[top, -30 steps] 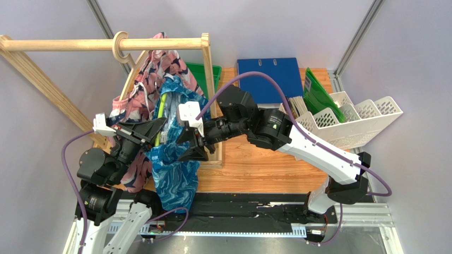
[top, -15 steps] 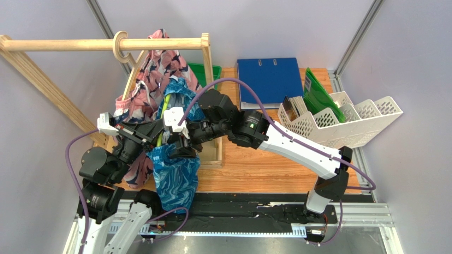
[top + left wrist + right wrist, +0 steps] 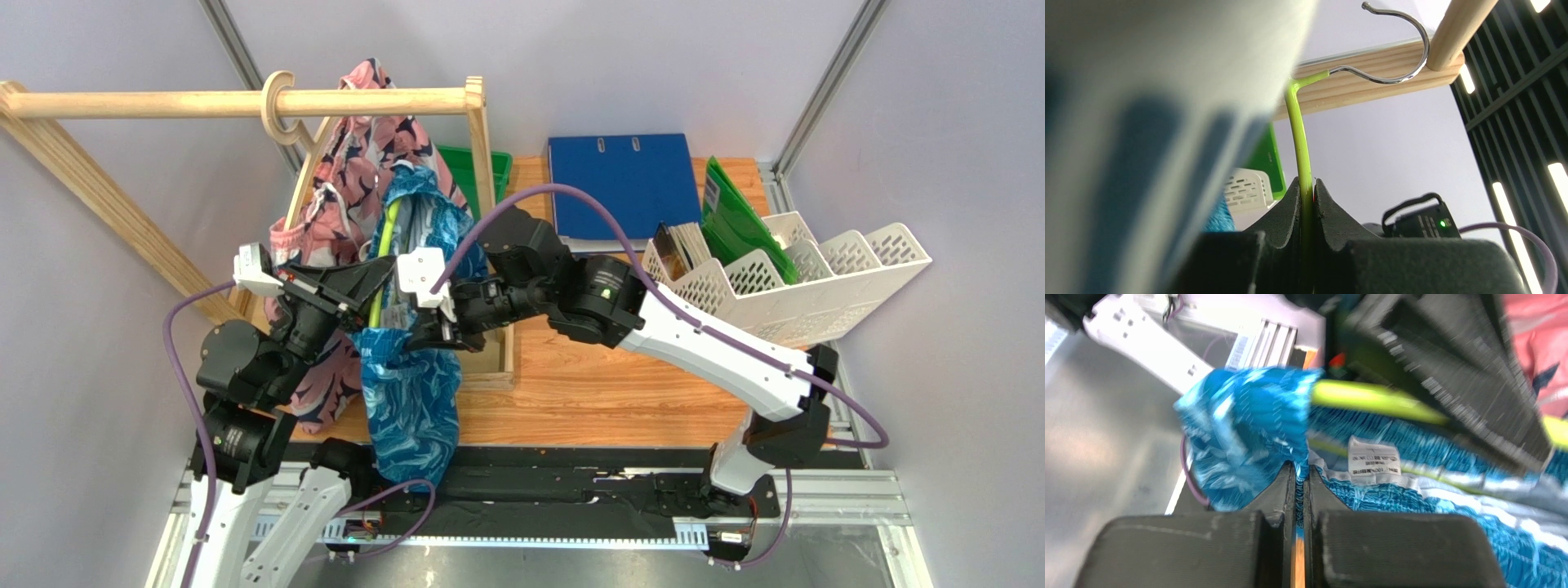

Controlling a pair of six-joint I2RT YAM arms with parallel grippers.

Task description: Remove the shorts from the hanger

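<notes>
Blue-teal wavy shorts (image 3: 411, 392) hang from a lime-green hanger (image 3: 390, 230) below the wooden rail (image 3: 245, 103). Pink patterned shorts (image 3: 356, 184) hang behind them on a wooden hanger. My left gripper (image 3: 368, 290) is shut on the green hanger's rod (image 3: 1303, 135). That rod's metal hook (image 3: 1395, 61) is off the rail. My right gripper (image 3: 423, 341) is shut on a bunched fold of the blue shorts' waistband (image 3: 1254, 422), beside the white label (image 3: 1373, 458). The green hanger bar (image 3: 1370, 398) runs just above the jaws.
The rack's wooden post (image 3: 482, 159) stands right of the clothes. A blue binder (image 3: 620, 184), a green box (image 3: 472, 169), a green folder (image 3: 736, 208) and a white file rack (image 3: 822, 276) sit on the wooden tabletop (image 3: 589, 380) to the right.
My right gripper moved down slightly at the blue shorts and went from open to shut on the waistband. The left gripper kept its hold and shifted the hanger slightly.
</notes>
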